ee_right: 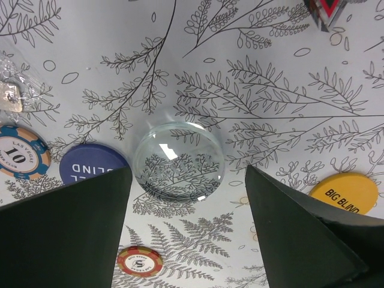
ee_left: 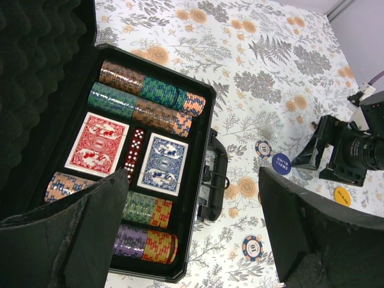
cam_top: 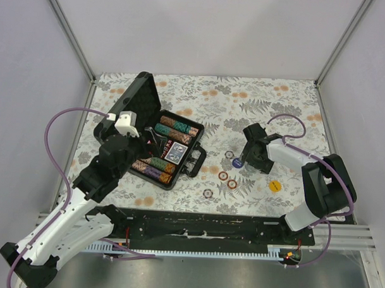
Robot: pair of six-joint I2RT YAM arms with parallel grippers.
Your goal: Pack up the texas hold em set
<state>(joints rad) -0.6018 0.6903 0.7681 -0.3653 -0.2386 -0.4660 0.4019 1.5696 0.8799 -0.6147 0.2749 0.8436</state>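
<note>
"big blind" is read in the right wrist view on one yellow button [ee_right: 344, 193]. "blind" is read upside down on one blue button [ee_right: 93, 165], and "10" on a blue-edged chip [ee_right: 21, 153]. a clear disc [ee_right: 179, 161], shown in no other view, lies on the flowered table [cam_top: 270, 102] just ahead of the right gripper [ee_right: 189, 234]. its jaws are spread wide and nothing is held. four loose striped chips [cam_top: 208, 193] are counted from above. the black briefcase [cam_top: 140, 95] lies open left of centre. four chip rows [ee_left: 147, 99], one red deck [ee_left: 97, 144], one blue deck [ee_left: 163, 163] and red dice [ee_left: 133, 150] between the decks are seen inside it from the left wrist. the left gripper [ee_left: 192, 240] hangs over it, jaws wide apart and empty.
</note>
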